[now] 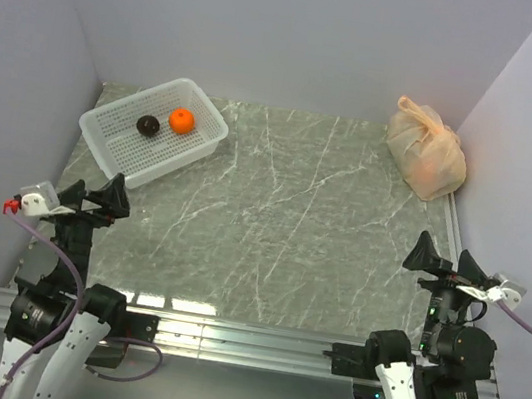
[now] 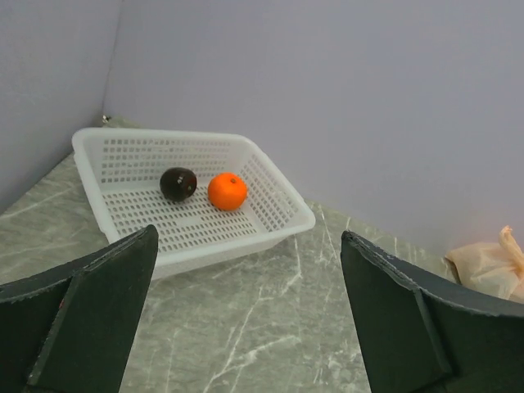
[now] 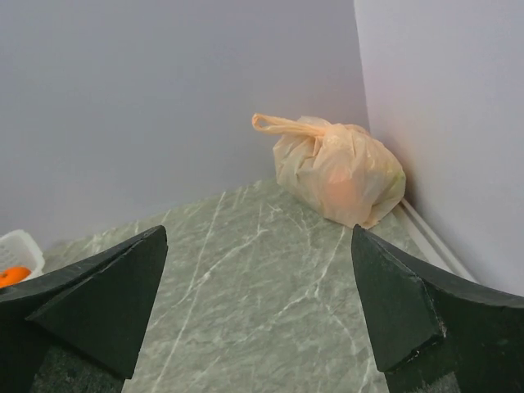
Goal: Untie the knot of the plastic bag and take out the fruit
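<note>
The peach plastic bag [image 1: 427, 152] sits tied in the far right corner against the wall; it also shows in the right wrist view [image 3: 340, 173] and at the right edge of the left wrist view [image 2: 494, 266]. Its knot [image 1: 419, 115] sticks up at the top with ear-like ends [image 3: 291, 125]. The fruit inside shows only as an orange glow through the plastic. My left gripper [image 1: 94, 201] is open and empty at the near left. My right gripper [image 1: 444, 260] is open and empty at the near right, well short of the bag.
A white mesh basket [image 1: 115, 130] stands at the far left, holding a dark brown round fruit [image 1: 148, 125] and an orange tangerine [image 1: 182, 121]. Both show in the left wrist view too, the brown fruit [image 2: 178, 183] left of the tangerine [image 2: 227, 191]. Grey walls enclose three sides.
</note>
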You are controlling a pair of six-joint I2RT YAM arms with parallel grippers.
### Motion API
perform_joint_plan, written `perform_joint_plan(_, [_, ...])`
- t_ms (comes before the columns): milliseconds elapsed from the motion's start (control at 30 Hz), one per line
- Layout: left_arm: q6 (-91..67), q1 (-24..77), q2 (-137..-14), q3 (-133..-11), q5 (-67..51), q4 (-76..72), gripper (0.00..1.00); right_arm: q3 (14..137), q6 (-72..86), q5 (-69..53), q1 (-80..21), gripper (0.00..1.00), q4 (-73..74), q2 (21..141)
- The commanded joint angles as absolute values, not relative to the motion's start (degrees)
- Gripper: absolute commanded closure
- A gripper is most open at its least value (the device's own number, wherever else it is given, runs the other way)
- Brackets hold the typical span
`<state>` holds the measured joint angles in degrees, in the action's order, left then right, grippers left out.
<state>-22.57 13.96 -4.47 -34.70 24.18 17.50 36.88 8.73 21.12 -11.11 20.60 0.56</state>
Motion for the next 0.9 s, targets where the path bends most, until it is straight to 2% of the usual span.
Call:
perform_joint_plan(0, [-24.8,14.0,-7.2,-36.0,21.5,17.6,0.01,39.8,10.6,20.3,-11.5,0.0,19.9,1.5])
perform_joint_plan(200, [-28.7,14.0,-14.2,-36.9,15.1,19.0,0.01,46.7,15.7,19.3,-11.6,0.0,21.4,16.9])
perform_joint_plan(333, [-27.7,14.1,-19.2,-38.1,14.1,21.0,0.01,53.9,20.4,15.2,-11.5,0.0,23.0,35.3])
perform_joint_plan(500, [-27.0,14.1,-19.0,-37.6,13.0,20.7,0.01,64.2,27.4,23.7,-10.5,0.0,24.4,54.0])
perform_joint_plan(867, [-25.2,15.5,-18.2,-37.2,13.6,20.6,0.01,81.0,37.5,23.4,5.4,0.0,19.6,91.9])
